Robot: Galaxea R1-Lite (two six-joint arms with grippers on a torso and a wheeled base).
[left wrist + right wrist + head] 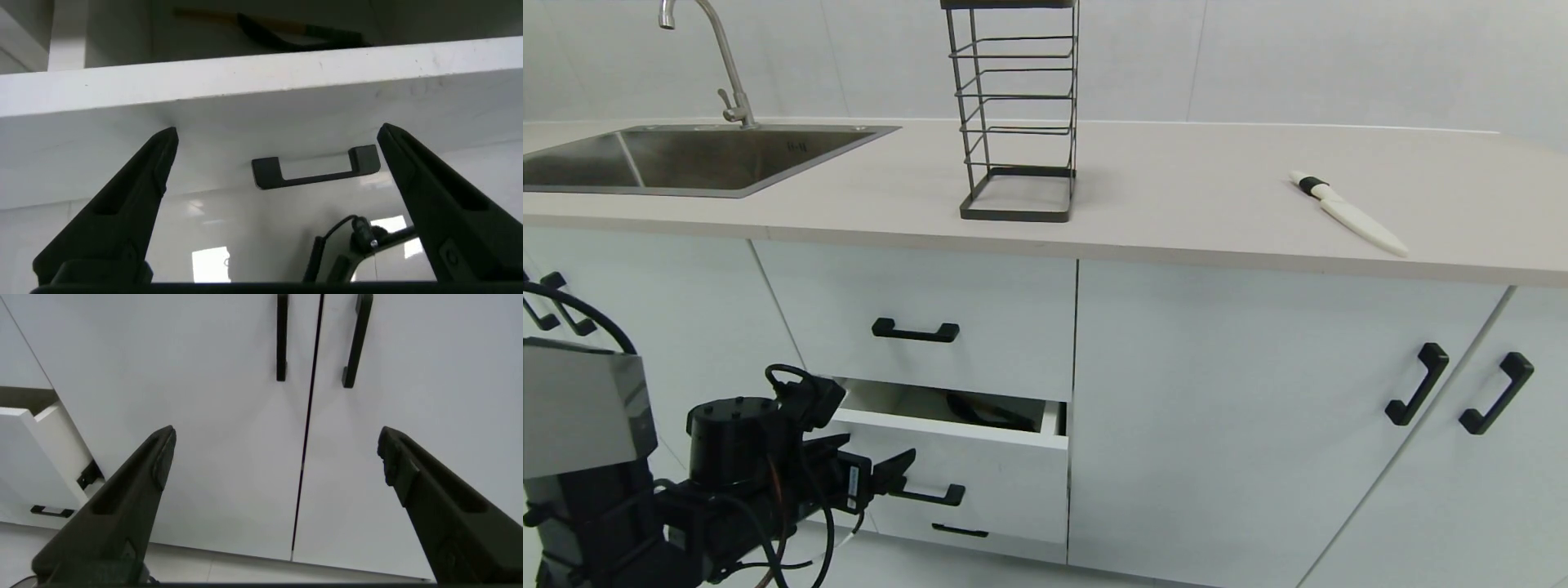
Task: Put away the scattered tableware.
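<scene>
Right, the left gripper point(892, 480) is sitting low, level with the front of the part-open drawer point(980, 469), with its arm stretched out flat toward the panel. Its fingers point(131, 204) are standing wide apart. The drawer's black handle point(316, 166) is lying just past the tips, off to the right in the gap. Whether a fingertip is touching it, I cannot tell.

Off to the right of the drawer, the right gripper point(276, 441) is facing the white cabinet doors point(204, 416) square on. That claw is gaping wide too, and the two upright door handles point(281, 335) are showing beyond it.

Inside the drawer, a dark utensil point(992, 412) is lying toward the back.

Above the drawer, on the countertop point(1176, 204), a black wire rack point(1017, 114) is standing upright. Up and well to the right of the drawer, the white knife point(1347, 212) is lying flat near the counter's front edge. Up and to the left of the drawer, the steel sink point(686, 155) is sitting in the counter.
</scene>
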